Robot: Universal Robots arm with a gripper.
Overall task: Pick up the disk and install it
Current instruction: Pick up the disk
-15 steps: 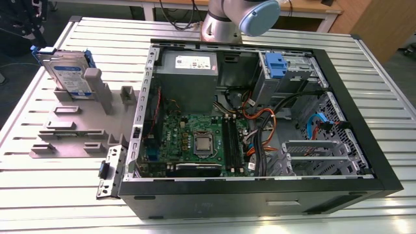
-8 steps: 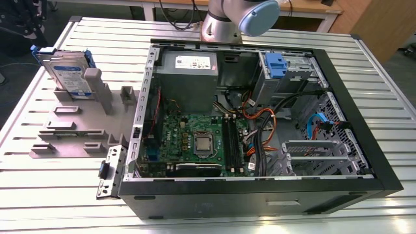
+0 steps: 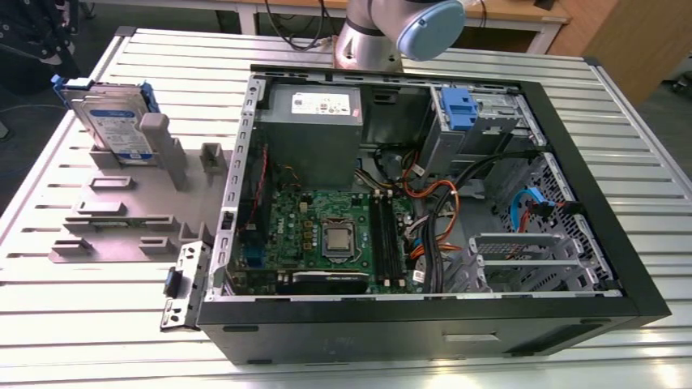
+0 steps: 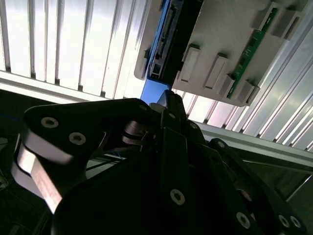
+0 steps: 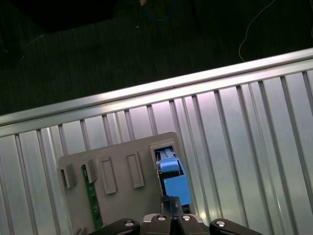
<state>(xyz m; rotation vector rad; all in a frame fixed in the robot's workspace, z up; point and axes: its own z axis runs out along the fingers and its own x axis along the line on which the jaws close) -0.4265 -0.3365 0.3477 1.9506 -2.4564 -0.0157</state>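
The disk (image 3: 113, 121) stands on edge in a slot of a grey holder (image 3: 119, 219) on the slatted table, at the exterior view's left. It is silver with a white-and-blue label and a bright blue carrier. In both wrist views I look down on the disk's blue top edge (image 5: 173, 181) (image 4: 159, 49) in that holder (image 5: 117, 196). My gripper (image 5: 171, 203) (image 4: 168, 98) hangs above the disk, its dark tip lined up over the carrier's end and apart from it.
An open computer case (image 3: 433, 316) fills the table's middle and right, with a motherboard, cables and a blue latch piece (image 3: 459, 109) at the drive bay. A green memory stick (image 5: 88, 196) lies in the holder. The arm's base (image 3: 400, 32) rises behind the case.
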